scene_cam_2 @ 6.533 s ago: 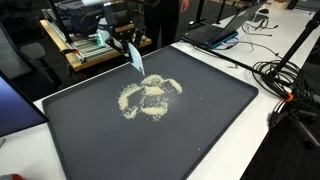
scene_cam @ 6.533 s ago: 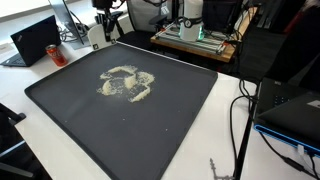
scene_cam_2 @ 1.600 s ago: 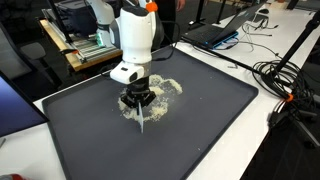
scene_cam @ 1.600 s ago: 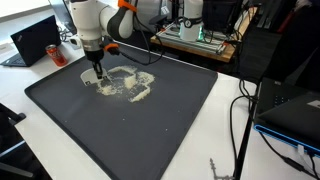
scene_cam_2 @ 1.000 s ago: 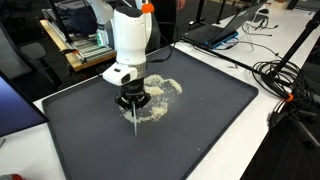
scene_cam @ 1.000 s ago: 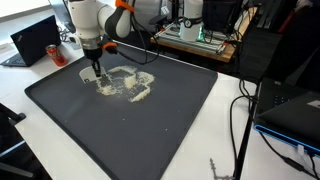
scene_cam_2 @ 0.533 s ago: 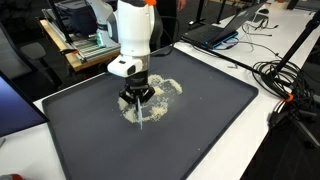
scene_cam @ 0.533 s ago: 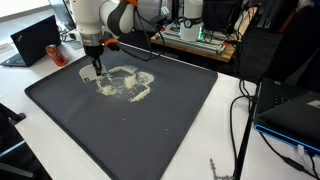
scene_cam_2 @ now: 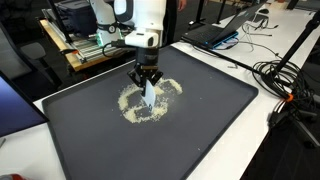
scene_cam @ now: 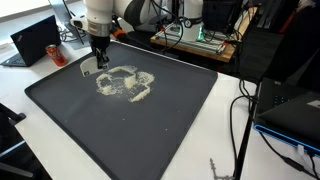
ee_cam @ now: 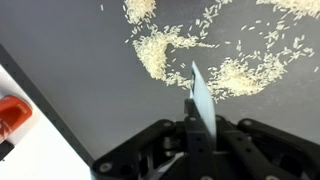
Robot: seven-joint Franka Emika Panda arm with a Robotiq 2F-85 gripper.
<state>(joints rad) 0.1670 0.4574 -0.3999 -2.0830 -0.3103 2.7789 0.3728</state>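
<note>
Black mat [scene_cam_2: 215, 125] covers most of the white table [scene_cam: 225, 150], and a loose ring of rice [scene_cam_2: 150, 100] lies on it toward the far side. The gripper [scene_cam_2: 147, 78] hangs directly over the rice, its fingers [ee_cam: 160, 140] pressed together on a thin pale blade [ee_cam: 203, 98] (a flat scraper or card, seen edge-on in the wrist view). The blade's lower tip points down at the rice; whether it touches the grains cannot be told. Around the rice the mat lies bare on every side, with the widest stretch toward the near edge. Beyond the rice, off the mat, stand a laptop [scene_cam: 33, 40] and a red can [scene_cam: 56, 53]. Cables [scene_cam_2: 290, 80] trail past the mat's edge, well apart from the rice.
</note>
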